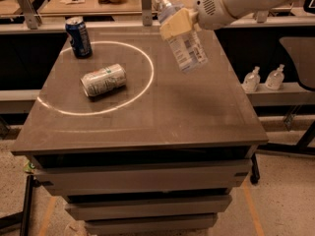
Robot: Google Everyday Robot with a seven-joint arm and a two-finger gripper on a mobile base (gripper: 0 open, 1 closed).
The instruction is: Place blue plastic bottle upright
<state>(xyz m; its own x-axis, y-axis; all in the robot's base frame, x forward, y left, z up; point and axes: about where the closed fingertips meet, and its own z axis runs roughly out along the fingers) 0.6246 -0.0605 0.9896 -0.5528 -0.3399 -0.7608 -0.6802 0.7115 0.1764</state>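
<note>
The blue plastic bottle (183, 39) is clear and ribbed with a pale label and a white cap. It hangs tilted in the air above the far right part of the table (197, 117), cap up toward the back, base down toward the front. My gripper (178, 22) comes in from the upper right on a white arm and is shut on the bottle's upper part with its tan fingers (174, 26). The bottle's base is clear of the tabletop.
A dark blue soda can (78, 37) stands upright at the far left. A silver can (103, 80) lies on its side inside a white circle marked on the table. Two small pump bottles (265, 77) sit on a shelf to the right.
</note>
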